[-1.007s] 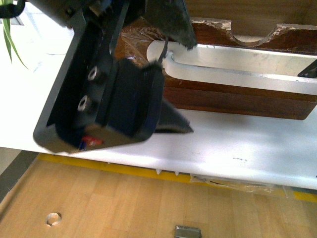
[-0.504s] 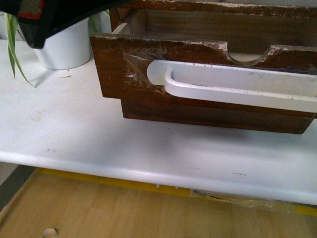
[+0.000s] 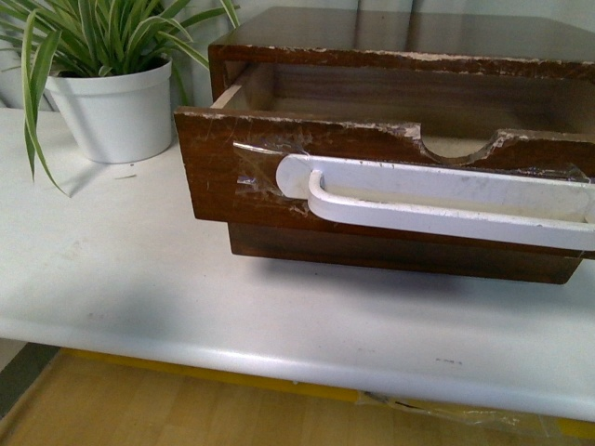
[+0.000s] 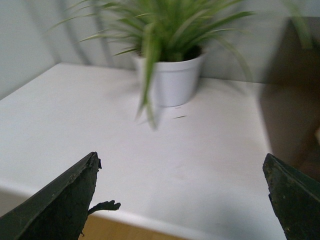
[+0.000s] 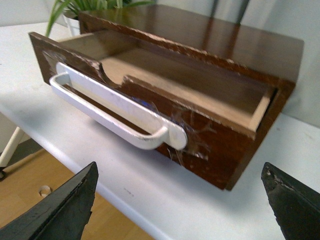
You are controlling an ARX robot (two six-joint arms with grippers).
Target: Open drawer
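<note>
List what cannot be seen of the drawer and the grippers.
Drawer right end: front view, cut by the picture edge.
Drawer floor near its front: right wrist view, behind the front board.
Left gripper, right gripper: only open tips show, wrist views.
Plant: left wrist view, blurred.

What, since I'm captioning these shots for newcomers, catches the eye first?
The dark brown drawer stands partly pulled out of its cabinet on the white table, with a long white handle taped across its chipped front. To its left, further back on the table, is a leafy plant in a white pot. The left gripper and right gripper are open, holding nothing.
</note>
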